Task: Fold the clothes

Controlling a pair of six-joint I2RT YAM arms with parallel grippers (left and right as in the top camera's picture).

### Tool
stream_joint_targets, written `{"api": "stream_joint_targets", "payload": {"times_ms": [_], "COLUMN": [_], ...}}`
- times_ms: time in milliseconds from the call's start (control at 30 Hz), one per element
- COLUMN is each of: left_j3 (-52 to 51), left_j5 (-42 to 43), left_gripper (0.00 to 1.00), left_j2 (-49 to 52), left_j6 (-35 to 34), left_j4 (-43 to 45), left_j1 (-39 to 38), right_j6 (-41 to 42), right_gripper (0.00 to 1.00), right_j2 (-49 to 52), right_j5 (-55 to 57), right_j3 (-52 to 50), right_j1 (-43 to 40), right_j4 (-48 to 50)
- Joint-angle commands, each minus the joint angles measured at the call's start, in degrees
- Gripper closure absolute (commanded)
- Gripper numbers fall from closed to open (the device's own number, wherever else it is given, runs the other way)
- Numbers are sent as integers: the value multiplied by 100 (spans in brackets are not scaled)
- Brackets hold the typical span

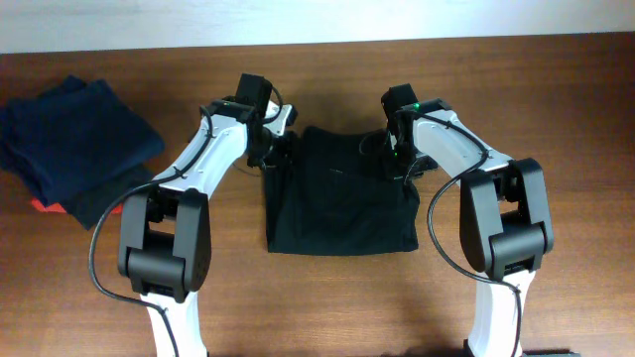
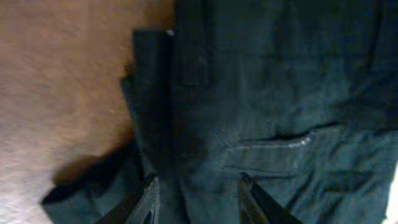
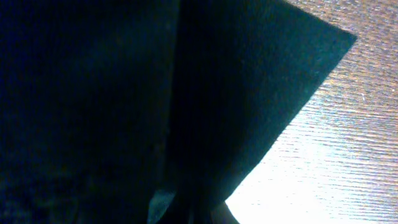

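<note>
Black clothes (image 3: pixel 112 93) fill the right wrist view, right up against the right gripper (image 1: pixel 397 151). I cannot tell if its fingers are squeezing the cloth. The left gripper (image 2: pixel 199 202) has its fingers partly open, and the cloth lies flat on the table (image 2: pixel 62 81) between them and just ahead. A blue pile (image 1: pixel 74 144) sits well apart from both.

left pincer (image 2: pixel 199 202) partly open and angled downward; right pincer (image 1: pixel 394 164) low, jaws hidden.

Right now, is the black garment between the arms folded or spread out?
Folded, at least partly: the black garment lies as a compact rectangle, and the left wrist view shows doubled layers along its edge.
</note>
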Motion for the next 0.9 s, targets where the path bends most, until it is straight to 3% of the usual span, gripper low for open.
{"api": "stream_joint_targets", "payload": {"times_ms": [0, 333, 367, 400, 433, 500, 633, 733, 867], "left_j3": [52, 52, 52, 52, 52, 55, 122, 450, 529], "left_j5": [-466, -140, -120, 24, 249, 352, 385, 1231, 1314], "left_gripper": [58, 56, 62, 76, 92, 98, 99, 100, 99], "left_j2": [-85, 442, 448, 448, 446, 446, 439, 334, 31], "left_j6": [-92, -94, -94, -94, -94, -94, -243, -243, -330], "left_j4": [52, 461, 435, 391, 267, -144, -1351, -2505, -3134], "left_j1": [44, -90, -101, -138, -181, -192, -52, 81, 144], "right_j6": [59, 59, 59, 59, 59, 57, 59, 63, 85], "right_gripper": [96, 96, 96, 96, 96, 96, 96, 96, 96], "right_j2": [385, 385, 385, 385, 385, 385, 385, 385, 385], "right_j5": [363, 365, 365, 365, 365, 367, 369, 365, 363], "right_j3": [-146, -146, -146, -146, -146, -146, -146, -146, -146], "right_j1": [-122, -122, -122, -122, -122, -122, -125, -195, -365], "right_j4": [-66, -90, -92, -92, -103, -116, -131, -144, -238]}}
